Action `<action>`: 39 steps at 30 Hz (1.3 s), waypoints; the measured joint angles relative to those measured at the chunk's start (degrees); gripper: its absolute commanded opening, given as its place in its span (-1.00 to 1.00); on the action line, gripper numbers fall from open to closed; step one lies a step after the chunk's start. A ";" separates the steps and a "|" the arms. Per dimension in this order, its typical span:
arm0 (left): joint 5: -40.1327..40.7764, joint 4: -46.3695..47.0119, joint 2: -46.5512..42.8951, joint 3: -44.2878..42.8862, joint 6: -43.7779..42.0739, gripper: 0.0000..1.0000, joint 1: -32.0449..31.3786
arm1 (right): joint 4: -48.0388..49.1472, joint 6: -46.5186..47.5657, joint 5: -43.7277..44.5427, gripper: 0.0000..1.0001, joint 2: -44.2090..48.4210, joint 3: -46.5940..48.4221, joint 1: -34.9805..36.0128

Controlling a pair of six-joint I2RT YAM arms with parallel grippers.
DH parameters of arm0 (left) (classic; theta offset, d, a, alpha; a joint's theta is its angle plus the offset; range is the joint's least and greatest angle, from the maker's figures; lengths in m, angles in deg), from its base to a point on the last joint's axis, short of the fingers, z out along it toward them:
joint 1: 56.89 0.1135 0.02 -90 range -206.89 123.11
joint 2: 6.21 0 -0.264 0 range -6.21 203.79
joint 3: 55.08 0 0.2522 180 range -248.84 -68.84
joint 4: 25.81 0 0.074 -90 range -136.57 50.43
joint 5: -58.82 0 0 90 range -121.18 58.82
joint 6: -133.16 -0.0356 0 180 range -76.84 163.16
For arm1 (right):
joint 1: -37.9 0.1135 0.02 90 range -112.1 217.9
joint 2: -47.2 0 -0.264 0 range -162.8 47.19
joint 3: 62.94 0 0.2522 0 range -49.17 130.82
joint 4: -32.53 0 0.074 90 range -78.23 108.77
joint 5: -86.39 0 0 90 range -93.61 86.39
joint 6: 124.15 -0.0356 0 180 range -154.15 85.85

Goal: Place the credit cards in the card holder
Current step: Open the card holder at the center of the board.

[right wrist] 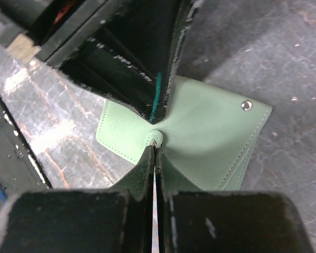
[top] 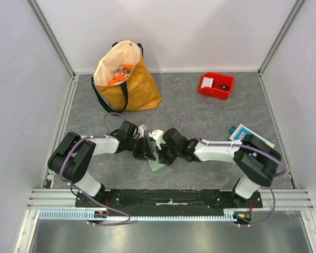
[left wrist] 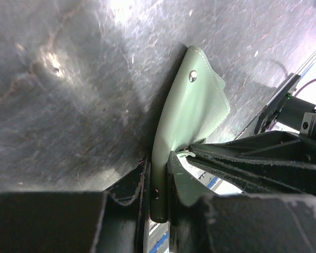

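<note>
The pale-green card holder [top: 157,165] sits at mid table between both grippers, partly folded open, a metal snap on its outer flap [right wrist: 210,137]. My left gripper [left wrist: 158,161] is shut on one upright flap of the card holder [left wrist: 195,105]. My right gripper [right wrist: 154,147] faces it, shut on a small rounded tab at the holder's middle. In the top view the left gripper [top: 147,150] and right gripper [top: 159,153] nearly touch. A thin white sliver shows in the slit between the right fingers; I cannot tell what it is. The credit cards are hidden.
A yellow-brown tote bag [top: 127,79] stands at the back left. A red bin [top: 216,86] holding a white item sits at the back right. A flat blue-and-white item [top: 243,132] lies beside the right arm's elbow. Grey walls enclose three sides.
</note>
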 measured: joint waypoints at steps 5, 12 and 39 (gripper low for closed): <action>0.28 -2.60 -0.20 -0.33 1.40 -0.96 -0.81 | -1.14 0.17 -3.80 -1.00 1.60 -1.70 2.86; 1.42 -4.00 -0.17 -1.11 2.29 -0.97 -1.07 | -3.10 0.66 -6.36 -1.00 1.57 -1.95 5.35; 11.98 -2.75 -7.37 1.36 1.27 -0.01 0.33 | -25.38 -20.70 11.34 0.26 11.87 -1.55 -5.75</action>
